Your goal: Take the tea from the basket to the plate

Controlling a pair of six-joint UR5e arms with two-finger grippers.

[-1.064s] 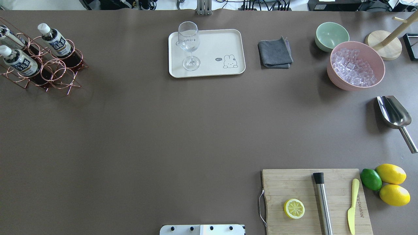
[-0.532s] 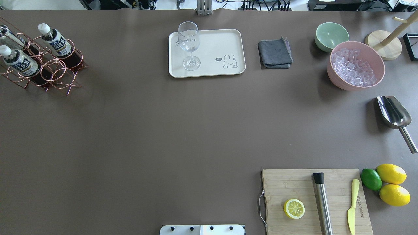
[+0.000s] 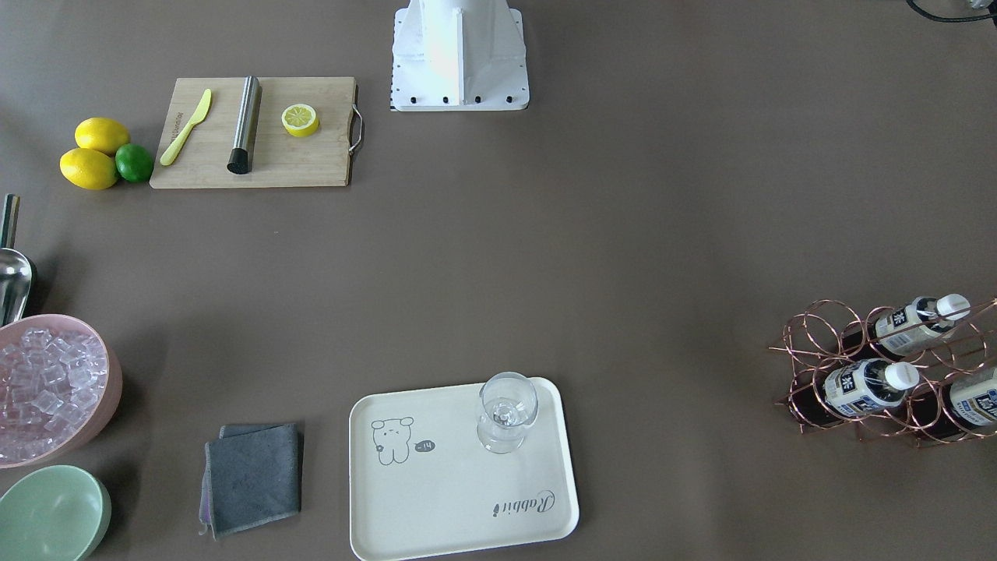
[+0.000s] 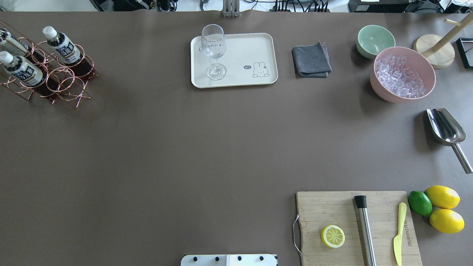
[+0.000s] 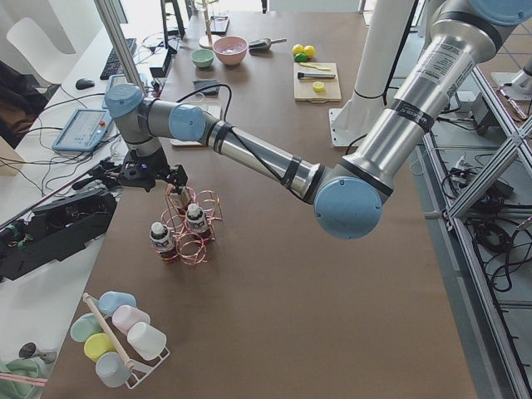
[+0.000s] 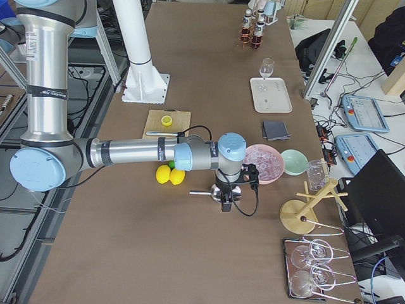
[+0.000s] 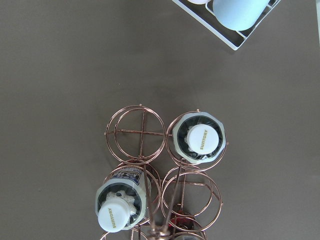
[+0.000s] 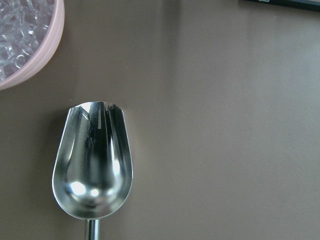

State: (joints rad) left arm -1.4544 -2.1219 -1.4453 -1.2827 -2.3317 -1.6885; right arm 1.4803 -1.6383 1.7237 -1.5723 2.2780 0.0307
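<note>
Three tea bottles stand in the copper wire basket (image 4: 63, 83) at the table's far left: one bottle (image 4: 63, 46), a second (image 4: 22, 70), a third (image 4: 7, 38) at the edge. In the left wrist view I look straight down on two white caps (image 7: 199, 138) (image 7: 116, 217) in the basket's rings (image 7: 142, 132). The left gripper (image 5: 154, 179) hovers over the basket; it is open. The cream plate (image 4: 240, 48) lies at the far middle. The right gripper (image 6: 226, 201) hangs over a steel scoop (image 8: 92, 170); it is open too.
A clear stemmed glass (image 4: 213, 51) stands on the plate's left part. A grey cloth (image 4: 311, 60), green bowl (image 4: 375, 38) and pink bowl of ice (image 4: 402, 74) lie right of it. A cutting board (image 4: 332, 210) is near right. A cup rack (image 5: 116, 341) stands beyond the basket.
</note>
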